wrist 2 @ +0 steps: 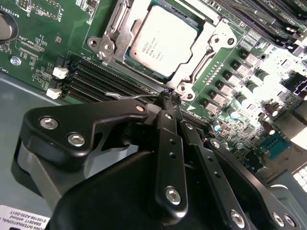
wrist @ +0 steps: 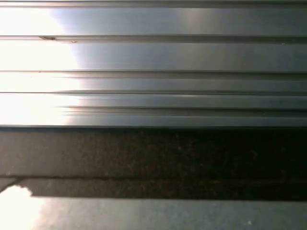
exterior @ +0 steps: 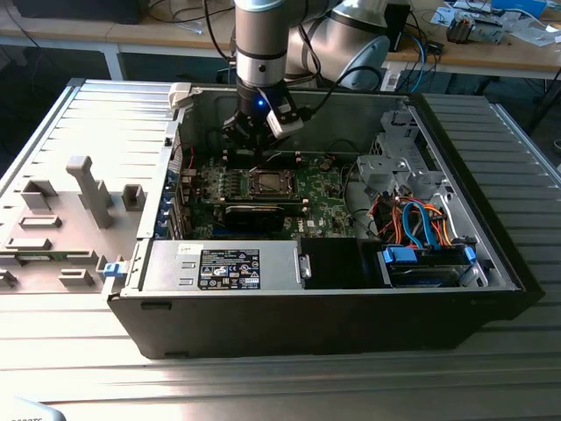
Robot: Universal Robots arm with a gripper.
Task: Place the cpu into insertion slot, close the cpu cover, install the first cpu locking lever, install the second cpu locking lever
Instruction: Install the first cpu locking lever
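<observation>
The cpu (wrist 2: 163, 40), a square chip with a silvery-grey top, lies flat in the insertion slot (exterior: 266, 182) on the green board. The cpu cover (wrist 2: 211, 40), a silvery frame, lies closed around it with the chip showing through its window. My gripper (wrist 2: 169, 98) is shut, its black fingers pressed together. Its tip is just off the socket's edge, at the inner end of a thin wire locking lever (wrist 2: 127, 95) that runs along that side. Whether the tip touches the wire I cannot tell. In the exterior view the gripper (exterior: 252, 151) hangs over the board just behind the socket.
The open computer case (exterior: 491, 263) walls in the board. A long black card (exterior: 254, 212), a power supply (exterior: 223, 263) and a drive cage with blue and orange cables (exterior: 421, 228) sit around the socket. Memory slots (wrist 2: 103, 76) lie beside the lever. Grey fixture blocks (exterior: 88, 189) stand outside, at the exterior view's left.
</observation>
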